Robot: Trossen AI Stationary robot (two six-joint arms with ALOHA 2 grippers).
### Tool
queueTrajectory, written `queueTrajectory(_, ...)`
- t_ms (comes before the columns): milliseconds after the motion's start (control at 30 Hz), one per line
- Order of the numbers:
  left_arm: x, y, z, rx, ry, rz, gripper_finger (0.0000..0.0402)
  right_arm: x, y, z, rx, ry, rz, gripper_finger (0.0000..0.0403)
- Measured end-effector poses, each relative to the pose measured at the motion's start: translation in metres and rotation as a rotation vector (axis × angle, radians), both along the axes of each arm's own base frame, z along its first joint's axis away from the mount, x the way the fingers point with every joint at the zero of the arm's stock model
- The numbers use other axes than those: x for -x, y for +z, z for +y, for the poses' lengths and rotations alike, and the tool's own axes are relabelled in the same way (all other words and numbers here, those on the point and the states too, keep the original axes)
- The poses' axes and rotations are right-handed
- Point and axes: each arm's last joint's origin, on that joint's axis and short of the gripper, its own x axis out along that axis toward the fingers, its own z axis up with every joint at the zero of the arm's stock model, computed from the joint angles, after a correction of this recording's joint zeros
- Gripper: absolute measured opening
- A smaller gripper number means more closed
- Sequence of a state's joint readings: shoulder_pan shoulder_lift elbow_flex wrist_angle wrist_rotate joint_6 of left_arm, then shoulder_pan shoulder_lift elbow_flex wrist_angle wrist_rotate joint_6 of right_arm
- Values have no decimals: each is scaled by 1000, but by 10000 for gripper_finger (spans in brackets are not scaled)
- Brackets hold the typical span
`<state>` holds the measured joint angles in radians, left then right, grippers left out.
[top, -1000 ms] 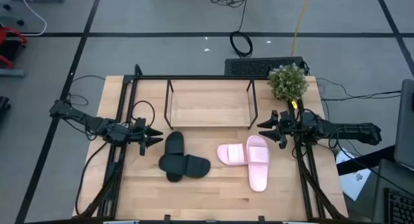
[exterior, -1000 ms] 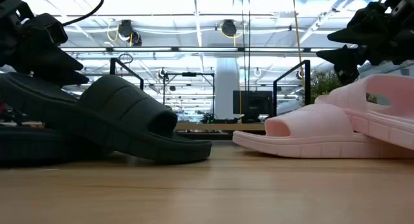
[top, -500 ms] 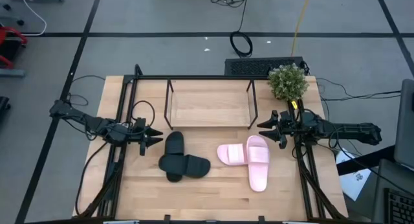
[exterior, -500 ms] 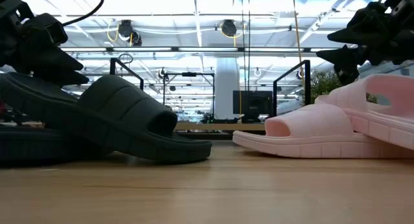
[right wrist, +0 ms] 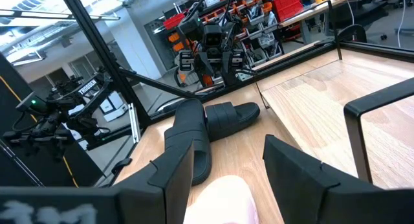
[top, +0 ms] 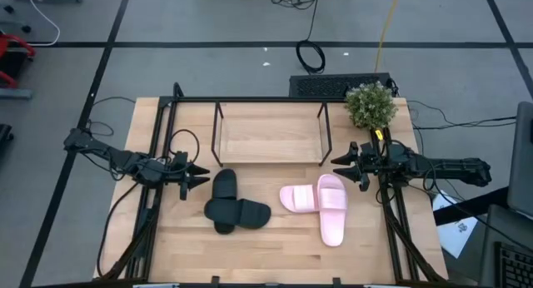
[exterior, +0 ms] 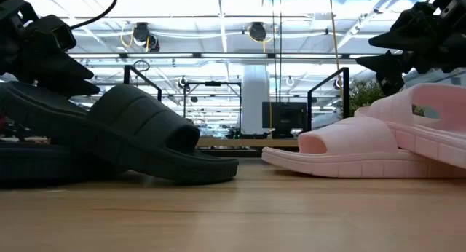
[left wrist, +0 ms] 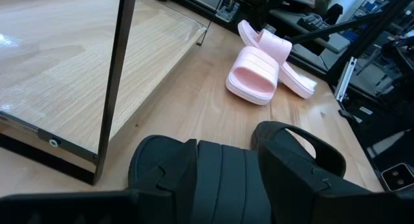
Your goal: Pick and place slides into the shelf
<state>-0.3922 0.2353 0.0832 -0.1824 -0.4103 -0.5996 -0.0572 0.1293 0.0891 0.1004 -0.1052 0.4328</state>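
Two black slides lie left of the table's middle: one points toward the shelf, and the other lies crosswise with one end on top of it; in the low view the upper one sits tilted. Two pink slides lie right of the middle, overlapping at one end. The shelf, black rods over a light board, stands at the far middle. My left gripper hovers open just left of the black slides. My right gripper hovers open beside the shelf's right end, above the pink slides.
A potted plant stands at the far right corner. Black frame rails run along both sides of the table. A black box lies behind the far edge. Bare wood lies along the near edge.
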Motion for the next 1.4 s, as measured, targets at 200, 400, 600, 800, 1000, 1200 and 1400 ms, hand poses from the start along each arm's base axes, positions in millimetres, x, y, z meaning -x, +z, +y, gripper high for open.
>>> queueTrajectory(200,0,0,0,0,0,0,159,0,0,0,0,0,0,178)
queueTrajectory(400,0,0,0,0,0,0,159,0,0,0,0,0,0,178)
queueTrajectory(600,0,0,0,0,0,0,159,0,2,1,-76,24,-17,178)
queueTrajectory(800,0,0,0,0,0,0,159,2,23,2,-232,79,-217,178)
queueTrajectory(1000,0,0,0,0,0,0,159,10,46,2,-173,99,-479,178)
queueTrajectory(1200,0,0,0,0,0,0,159,12,53,-1,-198,-10,-564,178)
queueTrajectory(1400,0,0,0,5,5,-1,159,15,64,-4,-256,-70,-707,178)
